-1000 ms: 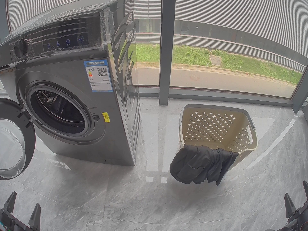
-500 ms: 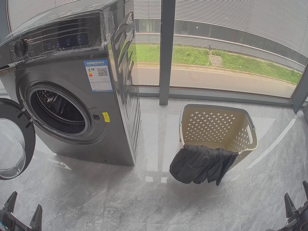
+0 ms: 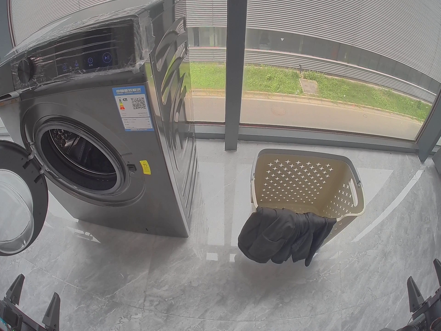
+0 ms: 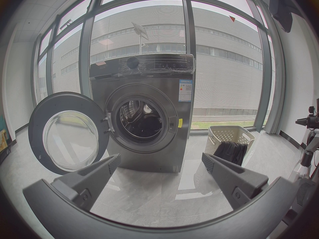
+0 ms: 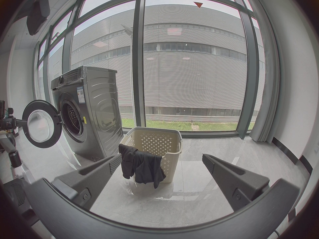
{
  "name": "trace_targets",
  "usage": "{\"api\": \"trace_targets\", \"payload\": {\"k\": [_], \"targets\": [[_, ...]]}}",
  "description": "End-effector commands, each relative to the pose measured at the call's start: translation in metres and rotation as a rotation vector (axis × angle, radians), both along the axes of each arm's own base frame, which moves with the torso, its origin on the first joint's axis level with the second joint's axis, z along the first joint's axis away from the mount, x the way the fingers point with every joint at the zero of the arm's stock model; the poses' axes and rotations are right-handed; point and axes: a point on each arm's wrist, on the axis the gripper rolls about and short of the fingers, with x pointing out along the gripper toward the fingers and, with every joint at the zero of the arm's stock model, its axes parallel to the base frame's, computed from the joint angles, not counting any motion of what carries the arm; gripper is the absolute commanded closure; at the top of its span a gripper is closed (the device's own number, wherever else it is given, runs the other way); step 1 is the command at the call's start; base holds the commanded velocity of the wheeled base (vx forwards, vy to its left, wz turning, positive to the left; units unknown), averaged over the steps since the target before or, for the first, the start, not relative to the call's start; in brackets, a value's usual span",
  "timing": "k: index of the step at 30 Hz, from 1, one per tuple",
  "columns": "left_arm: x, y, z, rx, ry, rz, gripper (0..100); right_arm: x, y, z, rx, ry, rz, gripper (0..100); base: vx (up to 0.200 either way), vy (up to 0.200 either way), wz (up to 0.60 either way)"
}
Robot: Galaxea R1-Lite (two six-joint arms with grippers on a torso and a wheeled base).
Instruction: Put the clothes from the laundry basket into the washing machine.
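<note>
- Shift in the head view: the whole picture has slid slightly left, so the camera moved, not the things. Dark clothes [image 3: 282,235] hang over the near rim of the laundry basket [image 3: 303,154], right of the washing machine [image 3: 156,194] — nothing loaded yet. A blue-edged label [image 3: 133,108] and a yellow sticker [image 3: 145,167] sit on its front; the print is too small to read.
- Left wrist view: left gripper [image 4: 160,156] spread wide, empty, facing the open door [image 4: 70,140].
- Right wrist view: right gripper [image 5: 161,156] wide, empty — basket well ahead.

Grey marble floor [image 3: 183,281], tall window [image 3: 344,33] with a dark upright post [image 3: 235,60], grass strip [image 3: 321,86] and road [image 3: 321,116] outside
</note>
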Motion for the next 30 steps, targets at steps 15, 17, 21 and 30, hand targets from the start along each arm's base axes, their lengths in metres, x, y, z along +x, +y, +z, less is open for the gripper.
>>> {"api": "trace_targets", "payload": {"k": [15,17,21,30], "targets": [[0.0003,0.0000,-0.0052,-0.013,0.005,-0.003,0,0.0012,0.0000,-0.0048,0.000,0.016,0.000,0,0.000,0.000,0.00],[0.0003,0.0000,-0.0052,-0.013,0.005,-0.002,0,0.0012,0.0000,-0.0046,0.000,0.015,-0.002,0,0.200,0.000,0.00],[0.0003,0.0000,-0.0052,-0.013,0.005,-0.002,0,0.0012,0.0000,-0.0048,0.000,0.016,0.000,0,0.200,0.000,0.00],[0.0002,0.0000,-0.0052,-0.009,0.003,-0.002,0,0.0012,0.0000,-0.0048,0.000,0.016,0.000,0,0.067,0.000,0.00]]}}
